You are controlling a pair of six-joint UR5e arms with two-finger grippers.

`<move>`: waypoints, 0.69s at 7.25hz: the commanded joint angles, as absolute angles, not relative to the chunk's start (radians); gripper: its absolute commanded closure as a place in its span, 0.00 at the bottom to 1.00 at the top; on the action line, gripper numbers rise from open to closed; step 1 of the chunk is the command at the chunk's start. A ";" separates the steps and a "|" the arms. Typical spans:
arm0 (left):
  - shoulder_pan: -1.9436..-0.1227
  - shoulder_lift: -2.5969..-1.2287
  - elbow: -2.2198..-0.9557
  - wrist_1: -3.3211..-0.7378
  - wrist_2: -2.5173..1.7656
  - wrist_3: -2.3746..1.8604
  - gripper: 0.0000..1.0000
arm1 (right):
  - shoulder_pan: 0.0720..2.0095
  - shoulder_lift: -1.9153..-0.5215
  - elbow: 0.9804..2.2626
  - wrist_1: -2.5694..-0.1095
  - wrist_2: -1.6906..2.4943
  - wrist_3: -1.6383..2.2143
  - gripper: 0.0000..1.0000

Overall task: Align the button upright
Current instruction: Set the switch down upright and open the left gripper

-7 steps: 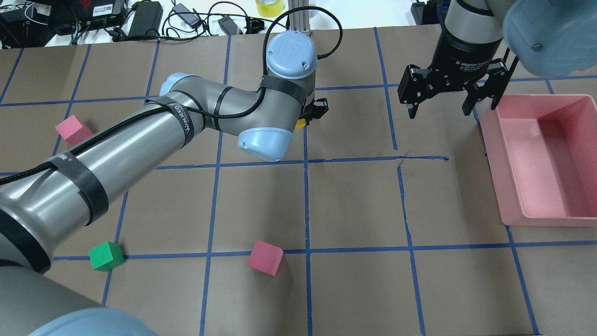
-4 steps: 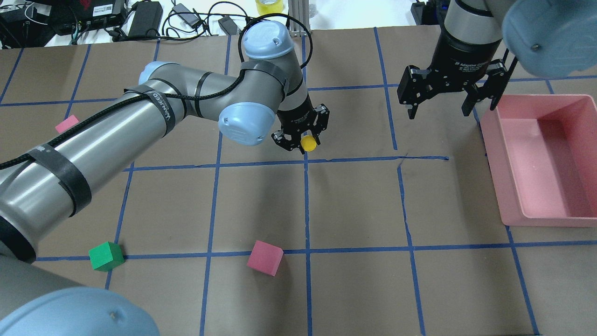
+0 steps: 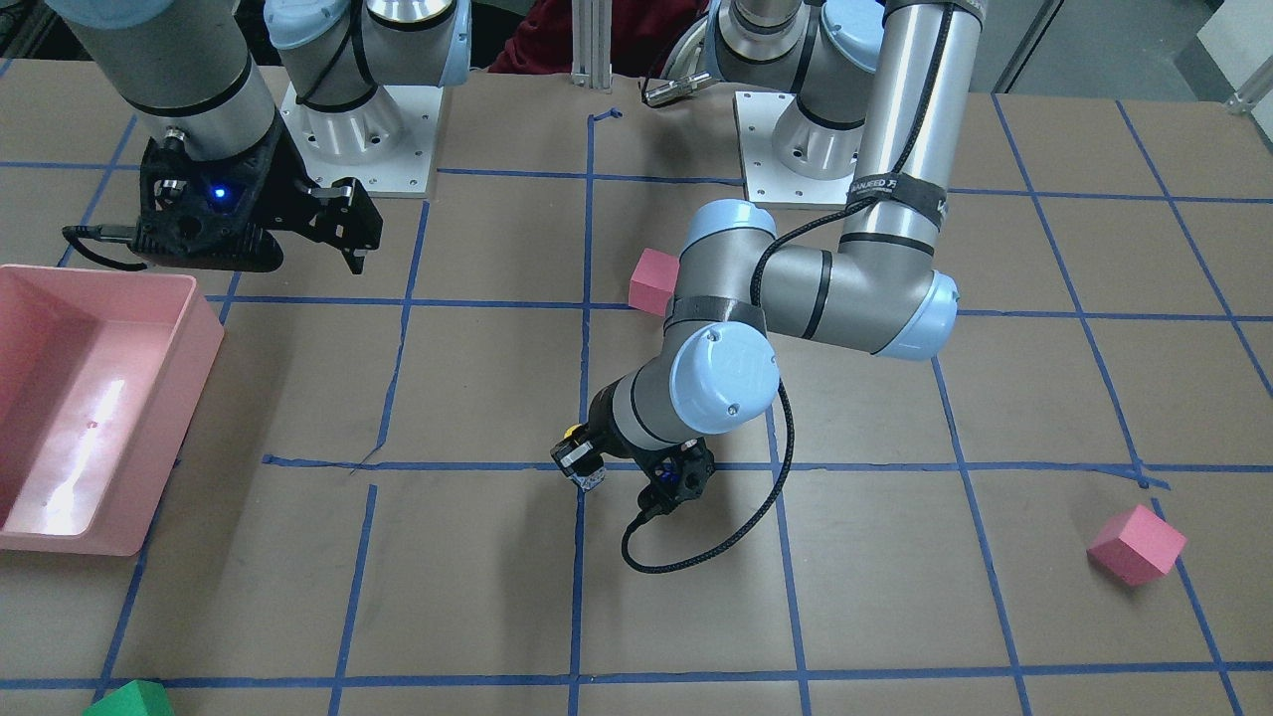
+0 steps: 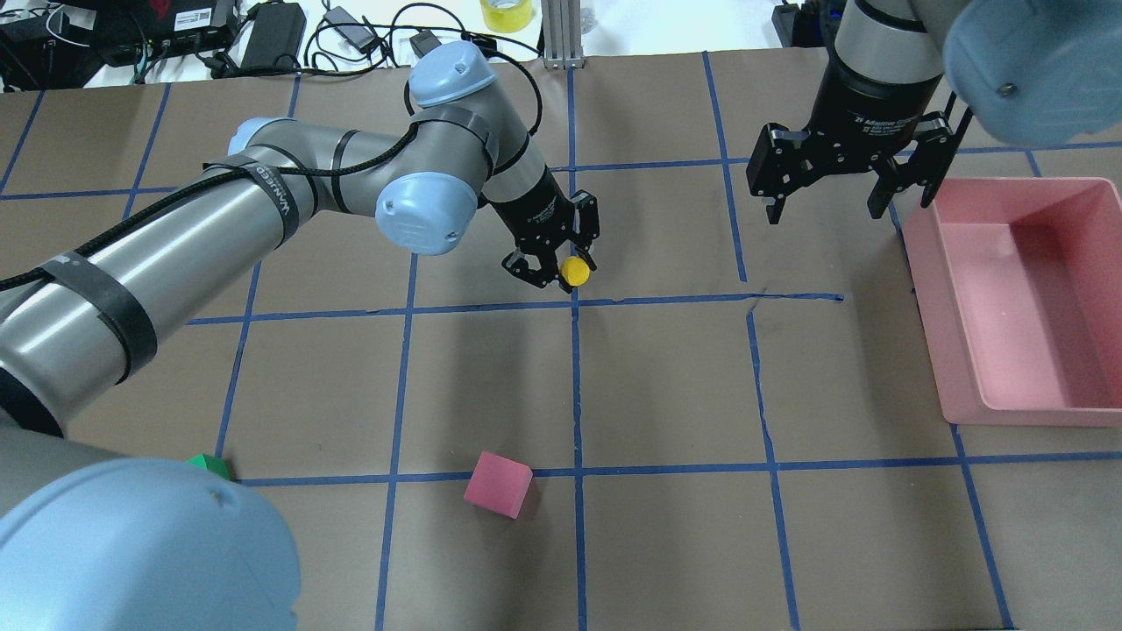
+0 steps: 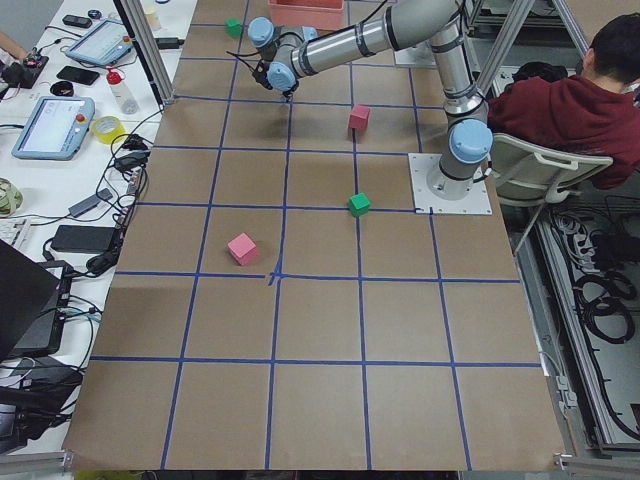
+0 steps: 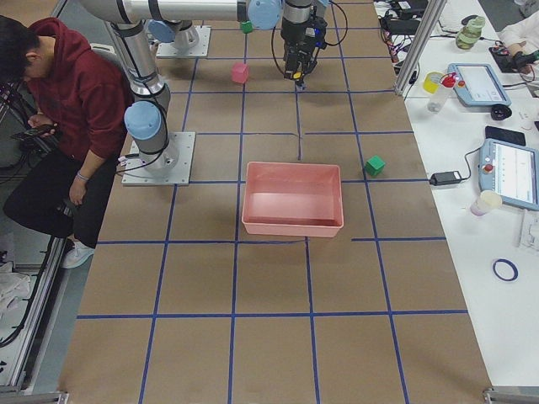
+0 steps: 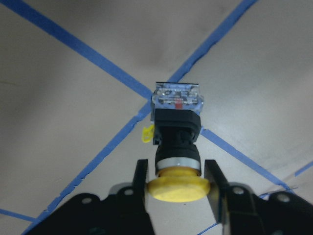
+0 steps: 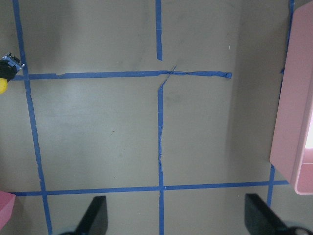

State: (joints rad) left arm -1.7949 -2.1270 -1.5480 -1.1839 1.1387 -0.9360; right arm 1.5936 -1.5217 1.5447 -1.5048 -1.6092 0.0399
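Note:
The button (image 7: 177, 142) has a yellow cap, black collar and a blocky base with a clear end. My left gripper (image 7: 177, 172) is shut on the button at its cap, with the base pointing away toward a blue tape crossing. In the overhead view the yellow cap of the button (image 4: 574, 272) shows at the left gripper (image 4: 554, 263), which is tilted near the table's middle. In the front view the left gripper (image 3: 589, 465) is mostly hidden under the wrist. My right gripper (image 4: 820, 209) is open and empty, hovering beside the pink bin.
The pink bin (image 4: 1021, 410) stands at the right edge of the overhead view. A pink cube (image 4: 498, 484) lies near the front, and a green cube (image 4: 209, 463) peeks from behind my left arm. Another pink cube (image 3: 1137, 544) lies far on my left side.
My left wrist has swung round and back to the left, bringing the gripper and the yellow cap out from under the arm. The right arm has not moved.

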 commanded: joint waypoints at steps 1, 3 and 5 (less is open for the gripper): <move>-1.790 -2.164 -1.513 -1.228 1.082 -0.948 1.00 | 1.594 -1.522 1.545 -1.505 -1.609 0.041 0.00; -1.787 -2.169 -1.479 -1.316 1.081 -0.933 1.00 | 1.592 -1.522 1.545 -1.505 -1.609 0.041 0.00; -1.787 -2.169 -1.485 -1.315 1.088 -0.893 0.22 | 1.594 -1.522 1.545 -1.506 -1.609 0.040 0.00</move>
State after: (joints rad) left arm -1.7873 -2.1683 -1.4852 -1.3099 1.0849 -0.9131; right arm 1.5928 -1.5217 1.5447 -1.5052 -1.6092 0.0404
